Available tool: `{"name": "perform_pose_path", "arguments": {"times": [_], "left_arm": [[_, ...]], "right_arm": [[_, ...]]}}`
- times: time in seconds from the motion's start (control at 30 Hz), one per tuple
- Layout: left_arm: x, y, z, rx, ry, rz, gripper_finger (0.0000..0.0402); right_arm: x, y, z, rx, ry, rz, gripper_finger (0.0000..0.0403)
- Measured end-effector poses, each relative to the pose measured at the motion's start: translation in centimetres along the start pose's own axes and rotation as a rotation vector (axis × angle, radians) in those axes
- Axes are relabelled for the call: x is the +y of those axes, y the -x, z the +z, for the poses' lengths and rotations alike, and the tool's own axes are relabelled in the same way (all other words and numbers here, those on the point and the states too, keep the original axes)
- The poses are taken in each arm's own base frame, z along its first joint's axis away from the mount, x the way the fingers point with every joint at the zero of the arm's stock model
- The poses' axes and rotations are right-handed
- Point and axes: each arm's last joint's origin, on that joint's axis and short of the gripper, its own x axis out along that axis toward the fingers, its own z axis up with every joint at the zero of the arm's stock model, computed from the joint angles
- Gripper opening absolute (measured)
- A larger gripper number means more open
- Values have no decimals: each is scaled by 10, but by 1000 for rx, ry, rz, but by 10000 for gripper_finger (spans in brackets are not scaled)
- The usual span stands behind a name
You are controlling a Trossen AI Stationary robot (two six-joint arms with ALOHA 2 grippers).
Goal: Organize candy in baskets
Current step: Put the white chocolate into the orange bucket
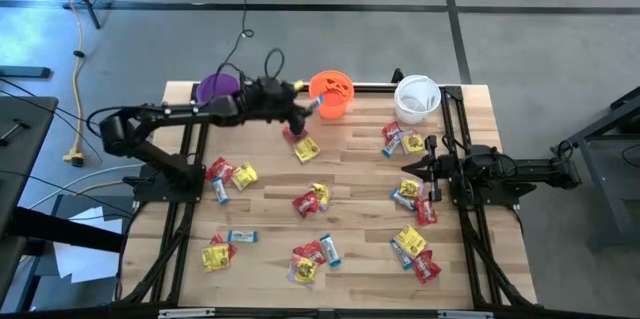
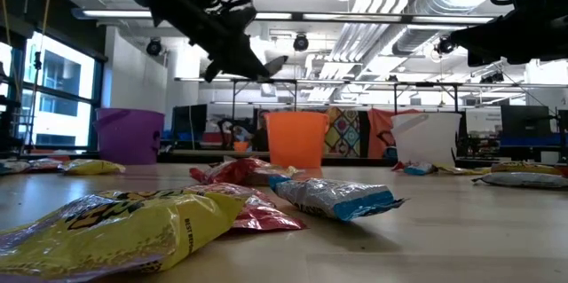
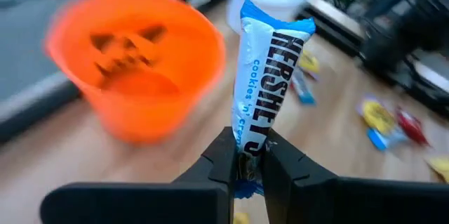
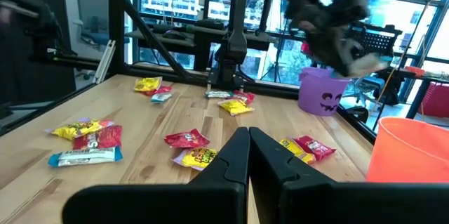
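Observation:
My left gripper (image 1: 298,109) hangs above the table just left of the orange basket (image 1: 331,94) and is shut on a slim blue-and-white candy bar (image 3: 266,69). The purple basket (image 1: 217,87) stands behind that arm, and the white basket (image 1: 416,99) is at the far right; all three rest on their bases along the far edge. Red, yellow and blue candy (image 1: 312,199) lies scattered flat on the wooden table. My right gripper (image 1: 412,167) waits shut over the right side, holding nothing. My left gripper pinches the bar's near end (image 3: 247,143) between its two fingers (image 3: 223,162). The bar lies along the fingers and sticks out past their tips toward the orange basket (image 3: 140,62). The fingers slant downward from the table's left. The bar is lifted clear of the table.
Candy packets lie close below the left gripper (image 1: 305,147), beside the white basket (image 1: 402,141), and in clusters at the left (image 1: 230,174), near middle (image 1: 310,257) and near right (image 1: 415,249). In the low view a yellow packet (image 2: 106,225) and a blue bar (image 2: 337,196) lie closest.

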Motion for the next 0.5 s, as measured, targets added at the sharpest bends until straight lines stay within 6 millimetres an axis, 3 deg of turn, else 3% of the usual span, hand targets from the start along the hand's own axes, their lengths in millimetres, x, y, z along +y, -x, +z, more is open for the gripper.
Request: {"name": "perform_pose_path", "arguments": {"times": [0.27, 0.5], "left_arm": [[38, -35, 39, -24, -35, 20, 25], [59, -75, 48, 66, -33, -35, 24]], "right_arm": [[0, 0, 0, 2, 0, -14, 0], [0, 0, 0, 2, 0, -14, 0]]}}
